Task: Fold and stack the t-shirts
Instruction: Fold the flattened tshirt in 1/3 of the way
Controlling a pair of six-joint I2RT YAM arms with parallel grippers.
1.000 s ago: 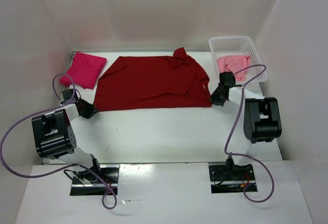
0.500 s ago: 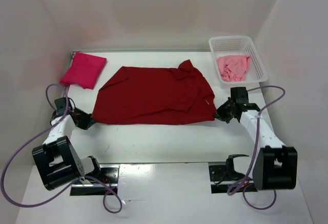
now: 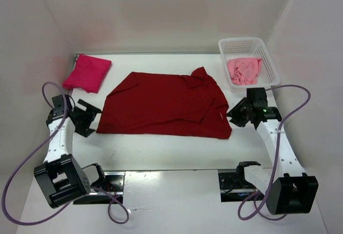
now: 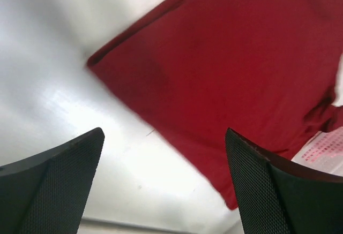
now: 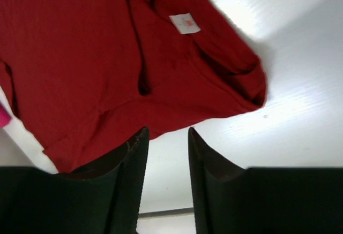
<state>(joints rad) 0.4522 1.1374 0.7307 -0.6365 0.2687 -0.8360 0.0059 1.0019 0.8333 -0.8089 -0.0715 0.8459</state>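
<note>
At the far right corner of the table (image 3: pixel 161 148), the mesh basket (image 3: pixel 266 49) holds a crumpled light pink shirt (image 3: pixel 244 69); the left gripper (image 3: pixel 92 120) and right gripper (image 3: pixel 232 119) flank the dark red shirt (image 3: pixel 166 105), both spread and empty.

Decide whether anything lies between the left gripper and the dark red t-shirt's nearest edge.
Nothing visible does. Only bare table separates the open left gripper from the dark red t-shirt, which lies spread flat.

white mesh basket (image 3: pixel 241 43) sits at the white table's (image 3: pixel 161 148) far right corner
</note>
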